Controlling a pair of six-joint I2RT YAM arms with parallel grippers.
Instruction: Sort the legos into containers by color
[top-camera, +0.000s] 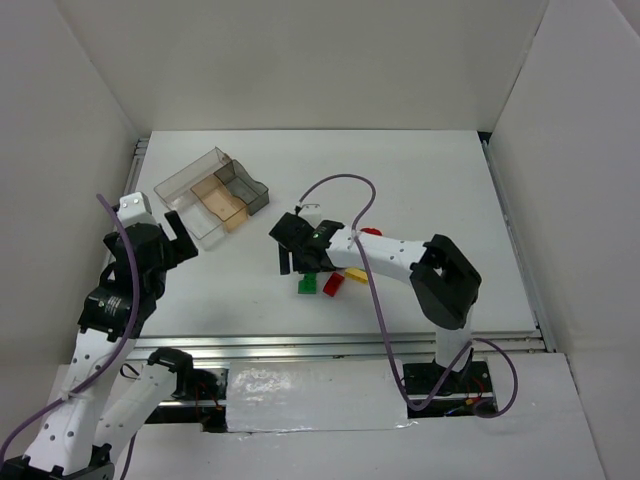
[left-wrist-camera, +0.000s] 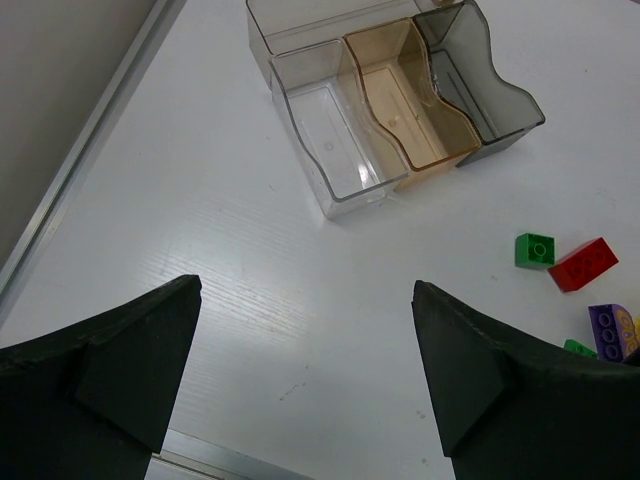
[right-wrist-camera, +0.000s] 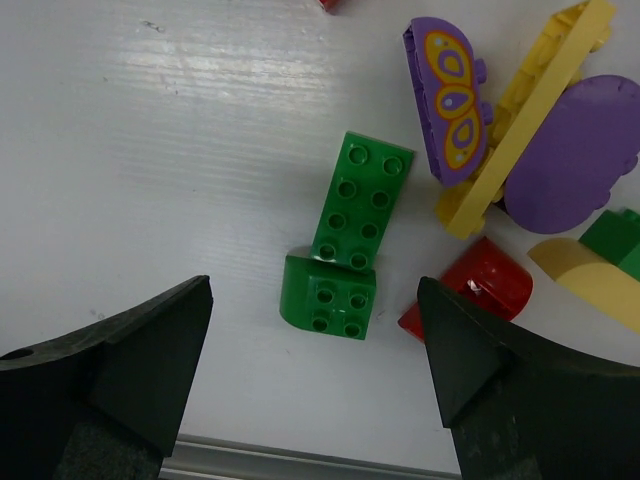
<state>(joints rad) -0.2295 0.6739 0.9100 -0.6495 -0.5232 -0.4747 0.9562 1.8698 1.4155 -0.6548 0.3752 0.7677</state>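
- White desk (top-camera: 420, 180), white walls on three sides, aluminium rail along the near edge.
- Containers (top-camera: 212, 197): one tray at far left of the desk, with clear (left-wrist-camera: 330, 140), tan (left-wrist-camera: 405, 100) and smoky grey (left-wrist-camera: 480, 85) slots side by side and a wider clear section behind. No bricks are visible in the slots.
- Legos (top-camera: 333, 284): all loose on the desk near the middle, well apart from the tray.
- Right end effector (right-wrist-camera: 315, 290): jaws wide and holding nothing. They straddle a green eight-stud brick (right-wrist-camera: 358, 205) and a small green rounded brick (right-wrist-camera: 328, 303), which touch end to end.
- Risk 1: closing here could catch both greens at once, or pinch only the rounded one, which may squirt out on its curved face.
- Risk 2: a red rounded brick (right-wrist-camera: 480, 285) sits just beside the right-hand finger. A descent could land on it or push it into the yellow bar (right-wrist-camera: 525, 110) and the purple butterfly piece (right-wrist-camera: 450, 95).
- Risk 3: the slots are narrow, so an off-centre release could bounce a brick off a wall.
- Risk 4: the left end effector (left-wrist-camera: 305, 300) is near the tray, so a carry by the right arm could crowd it.
- Pose, right arm: elbow folded at the right, forearm reaching left, wrist pointing down over the pile.
- Pose, left arm: raised at the left edge, jaws spread wide and empty, tilted toward the tray.
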